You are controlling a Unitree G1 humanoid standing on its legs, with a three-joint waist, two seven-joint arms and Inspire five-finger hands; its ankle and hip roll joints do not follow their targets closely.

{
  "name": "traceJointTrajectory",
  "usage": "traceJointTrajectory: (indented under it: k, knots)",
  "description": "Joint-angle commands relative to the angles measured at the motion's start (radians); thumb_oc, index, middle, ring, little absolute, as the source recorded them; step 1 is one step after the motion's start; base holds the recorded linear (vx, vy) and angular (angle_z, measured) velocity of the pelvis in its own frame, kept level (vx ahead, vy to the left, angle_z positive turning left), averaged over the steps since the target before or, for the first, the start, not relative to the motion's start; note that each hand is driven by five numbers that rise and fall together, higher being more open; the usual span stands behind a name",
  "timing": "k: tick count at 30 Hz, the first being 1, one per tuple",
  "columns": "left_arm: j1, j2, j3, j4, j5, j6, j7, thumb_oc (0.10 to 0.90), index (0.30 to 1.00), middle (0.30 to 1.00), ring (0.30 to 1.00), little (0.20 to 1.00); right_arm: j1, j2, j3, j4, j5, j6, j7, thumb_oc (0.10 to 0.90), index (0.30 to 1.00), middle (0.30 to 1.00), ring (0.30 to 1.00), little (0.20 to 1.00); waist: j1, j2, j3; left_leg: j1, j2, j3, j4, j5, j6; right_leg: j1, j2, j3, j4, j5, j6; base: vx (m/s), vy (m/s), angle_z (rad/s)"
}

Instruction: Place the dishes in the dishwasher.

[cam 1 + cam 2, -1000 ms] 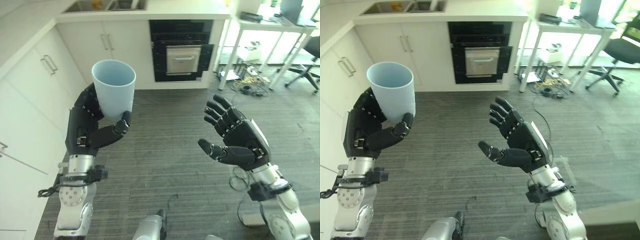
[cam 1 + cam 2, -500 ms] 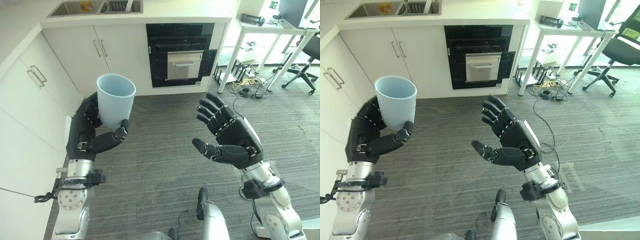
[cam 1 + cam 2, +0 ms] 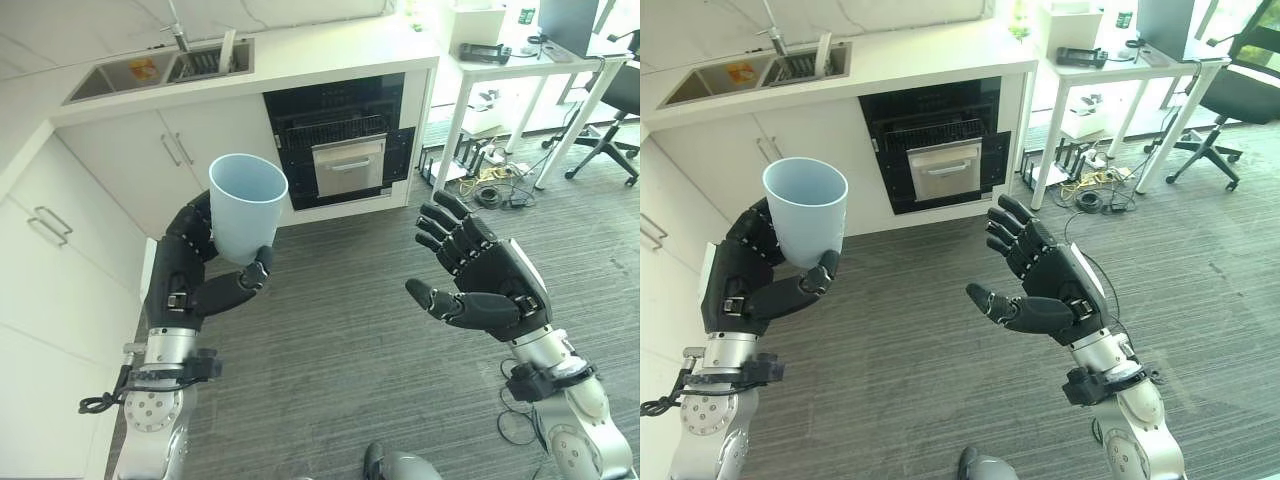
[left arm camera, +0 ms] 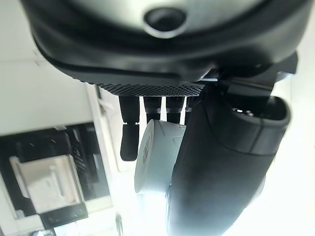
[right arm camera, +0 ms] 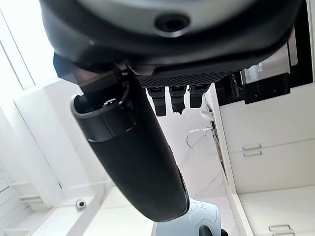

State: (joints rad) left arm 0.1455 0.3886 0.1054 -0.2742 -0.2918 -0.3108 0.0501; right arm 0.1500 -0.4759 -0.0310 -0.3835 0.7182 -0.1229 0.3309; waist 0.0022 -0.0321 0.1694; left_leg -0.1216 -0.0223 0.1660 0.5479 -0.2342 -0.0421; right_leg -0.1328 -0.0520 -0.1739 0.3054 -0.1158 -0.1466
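Note:
A pale blue cup (image 3: 246, 207) stands upright in my left hand (image 3: 185, 275), whose fingers and thumb curl round its lower part. In the left wrist view the cup (image 4: 156, 156) shows pale between the fingers and thumb. My right hand (image 3: 487, 288) hovers open to the right, palm turned toward the cup, holding nothing. Ahead, under the white counter, is a black built-in appliance (image 3: 348, 140) with racks visible in its upper part and a grey front panel below.
White cabinets (image 3: 70, 240) run along the left side and turn the corner under a sink (image 3: 160, 72). A white desk (image 3: 530, 60) with an office chair (image 3: 615, 110) and loose cables on the floor stands at the right. Grey floor (image 3: 340, 340) lies between.
The camera view has shifted and tilted up, showing more of the counter and sink. The cup stays held in my left hand; my right hand stays open.

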Motion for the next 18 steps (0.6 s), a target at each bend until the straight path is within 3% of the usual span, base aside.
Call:
traceJointTrajectory:
  k: [1,3,5,7,9,10,14,17,18]
  knots:
    - [-0.046,0.042,0.038,-0.081,-0.03,-0.142,0.009,0.4,0.3,0.3,0.3,0.3,-0.1,0.034,-0.011,-0.049,0.034,-0.078,0.016,0.8,0.9,0.9,0.9,0.9,0.007,0.022,-0.015,0.029,0.054,-0.005,-0.248,0.074,0.003,0.014,-0.053,-0.004,-0.005,-0.032,0.231,0.18,0.135,-0.28]
    - [-0.025,0.042,0.036,-0.088,-0.041,-0.151,0.013,0.4,0.3,0.3,0.3,0.3,-0.098,0.046,0.009,-0.055,0.014,-0.082,0.011,0.8,0.9,0.9,0.9,0.9,0.028,0.047,-0.013,-0.088,0.078,-0.08,-0.248,0.118,-0.027,0.039,-0.009,0.019,-0.005,-0.06,0.224,0.22,0.092,-0.26]
    - [-0.02,0.041,0.035,-0.087,-0.047,-0.161,0.012,0.4,0.3,0.3,0.3,0.3,-0.101,0.04,0.018,-0.052,0.008,-0.093,0.005,0.8,0.9,0.9,0.9,0.9,0.048,0.055,-0.009,-0.155,0.084,-0.133,-0.248,0.169,-0.048,0.069,0.017,0.033,-0.005,-0.089,0.212,0.24,0.106,-0.23]
    - [-0.022,0.036,0.029,-0.094,-0.042,-0.166,0.008,0.4,0.3,0.3,0.3,0.3,-0.11,0.027,0.028,-0.06,0.011,-0.102,-0.012,0.8,0.9,0.9,0.9,0.9,0.066,0.061,-0.006,-0.207,0.096,-0.133,-0.248,0.199,-0.055,0.116,0.028,0.027,-0.005,-0.125,0.201,0.29,0.18,-0.31]
    - [-0.029,0.041,0.031,-0.092,-0.041,-0.164,0.01,0.4,0.3,0.3,0.3,0.3,-0.113,0.018,0.028,-0.063,0.016,-0.101,-0.015,0.8,0.9,0.9,0.9,0.9,0.069,0.059,-0.008,-0.206,0.1,-0.124,-0.248,0.19,-0.048,0.132,0.016,0.019,-0.005,-0.136,0.207,0.28,0.212,-0.32]
    - [-0.059,0.06,0.036,-0.083,-0.042,-0.152,0.024,0.4,0.3,0.3,0.3,0.3,-0.109,0.016,0.028,-0.072,0.037,-0.1,-0.005,0.8,0.9,0.9,0.9,0.9,0.079,0.049,-0.024,-0.184,0.089,-0.117,-0.248,0.158,-0.023,0.171,-0.027,-0.007,-0.005,-0.149,0.236,0.25,0.21,-0.24]
    - [-0.126,0.081,0.022,-0.071,-0.023,-0.125,0.016,0.4,0.3,0.3,0.3,0.3,-0.122,0.038,0.037,-0.078,0.027,-0.109,-0.028,0.8,0.9,0.9,0.9,0.9,0.099,0.024,-0.047,-0.168,0.066,-0.116,-0.248,0.132,0.009,0.212,-0.077,-0.045,-0.005,-0.146,0.266,0.29,0.211,-0.33]
    - [-0.151,0.086,0.027,-0.066,-0.032,-0.099,-0.005,0.4,0.3,0.3,0.3,0.3,-0.156,0.065,0.047,-0.062,0.023,-0.103,-0.05,0.8,0.9,0.9,0.9,0.9,0.123,0.008,-0.06,-0.159,0.02,-0.148,-0.248,0.119,0.041,0.258,-0.101,-0.083,-0.005,-0.092,0.286,0.27,0.207,0.08]
    - [-0.156,0.088,0.022,-0.063,-0.028,-0.097,-0.009,0.4,0.3,0.3,0.3,0.3,-0.159,0.079,0.055,-0.062,0.02,-0.106,-0.054,0.8,0.9,0.9,0.9,0.9,0.119,0.001,-0.059,-0.138,-0.006,-0.162,-0.248,0.104,0.055,0.279,-0.101,-0.085,-0.005,-0.002,0.3,0.32,0.263,-0.14]
